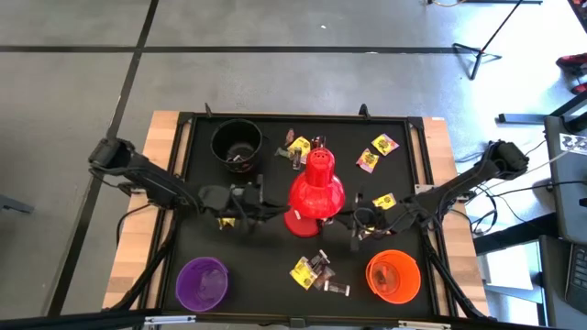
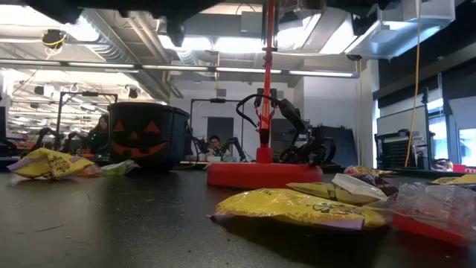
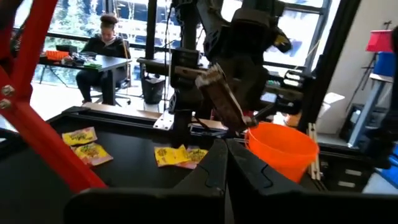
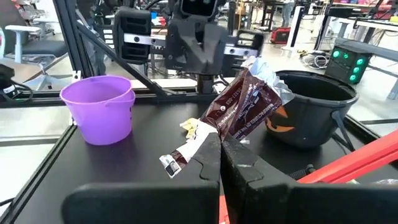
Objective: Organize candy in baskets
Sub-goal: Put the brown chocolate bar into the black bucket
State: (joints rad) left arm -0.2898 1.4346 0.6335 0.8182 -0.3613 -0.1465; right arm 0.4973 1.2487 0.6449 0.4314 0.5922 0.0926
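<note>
Three baskets stand on the black mat: black (image 1: 237, 145) far left, purple (image 1: 202, 282) near left, orange (image 1: 393, 277) near right. Yellow candy (image 1: 383, 144) and brown candy (image 1: 323, 268) lie scattered on the mat. My right gripper (image 4: 221, 140), right of the red lamp, is shut on a brown candy (image 4: 244, 104). My left gripper (image 3: 225, 152) hovers shut left of the lamp, at mid-table (image 1: 264, 207), with nothing showing between its fingers. One yellow candy (image 1: 225, 223) lies under the left arm. My right gripper pinches the brown candy's lower part (image 4: 214, 132) between its two shut fingers, which reach out about level. The wrapper slants up past the fingertips to a silvery crimped end (image 4: 261, 70). In the left wrist view the candy (image 3: 221, 99) hangs clear of the mat.
A red desk lamp (image 1: 316, 192) stands mid-table between the two grippers, its round base (image 2: 264, 173) on the mat and its slanted stem (image 3: 37, 106) close beside my left gripper. A raised black frame (image 1: 303, 117) edges the mat. A person sits at a desk beyond the table (image 3: 106, 40).
</note>
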